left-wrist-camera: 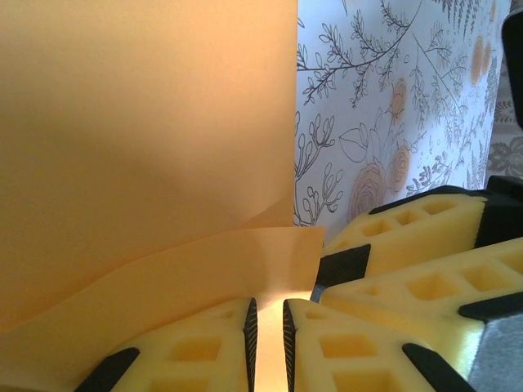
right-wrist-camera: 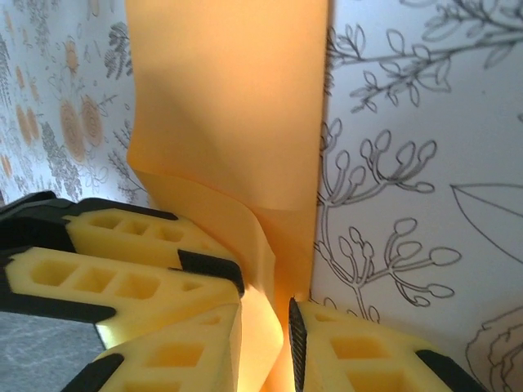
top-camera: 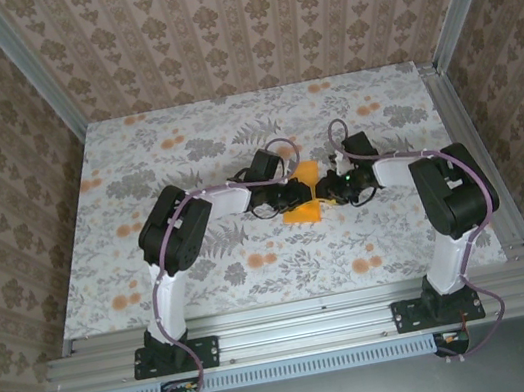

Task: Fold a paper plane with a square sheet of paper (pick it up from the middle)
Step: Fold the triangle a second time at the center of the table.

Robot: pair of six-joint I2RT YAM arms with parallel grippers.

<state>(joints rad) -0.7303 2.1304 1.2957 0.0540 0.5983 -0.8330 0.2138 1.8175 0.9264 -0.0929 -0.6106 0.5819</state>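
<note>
The square sheet of paper (top-camera: 305,212) is bright orange, creased and partly folded, and it lies on the middle of the table between both arms. My left gripper (top-camera: 296,193) reaches it from the left and my right gripper (top-camera: 328,190) from the right, nearly touching. In the left wrist view the sheet (left-wrist-camera: 147,122) runs down between the left gripper's (left-wrist-camera: 267,343) yellow jaws, which are slightly open around it. In the right wrist view a folded flap of the sheet (right-wrist-camera: 237,98) sits between the right gripper's partly open jaws. A paper plane is out of view.
The table (top-camera: 183,149) has a cloth printed with grey leaves and orange flower spots. Metal rails edge its right side (top-camera: 474,159) and near side. Patterned walls stand on three sides. Each wrist view shows the other gripper's yellow fingers (left-wrist-camera: 409,237) (right-wrist-camera: 122,245) close by.
</note>
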